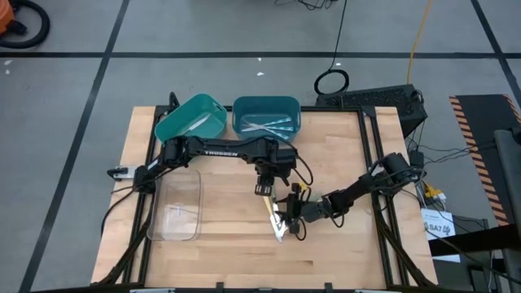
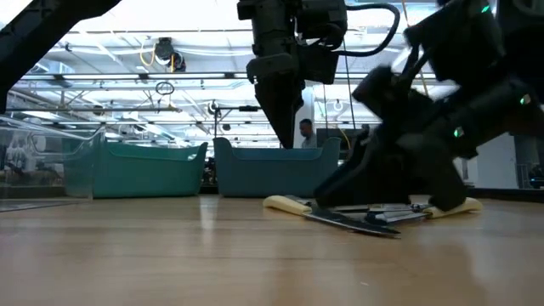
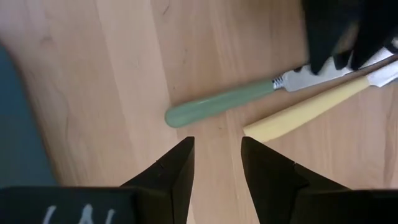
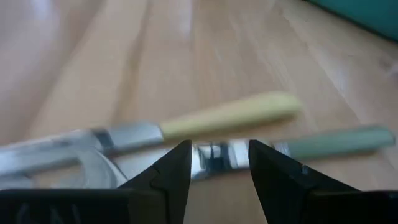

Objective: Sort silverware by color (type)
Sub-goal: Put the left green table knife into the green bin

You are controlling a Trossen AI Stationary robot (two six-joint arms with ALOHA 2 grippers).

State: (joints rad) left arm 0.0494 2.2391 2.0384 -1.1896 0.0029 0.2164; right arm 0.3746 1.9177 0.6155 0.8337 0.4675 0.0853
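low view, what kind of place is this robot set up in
Probably a lab or industrial workshop: a wooden table on a grey concrete floor marked with black tape lines, exposed ceiling trusses and lights, loose cables.

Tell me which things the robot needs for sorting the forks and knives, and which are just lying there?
Needed:
green-handled knife
yellow-handled knife
silverware already in the right teal bin
left teal bin
clear tray
left gripper and right gripper, both open

Just lying there:
cables on the floor
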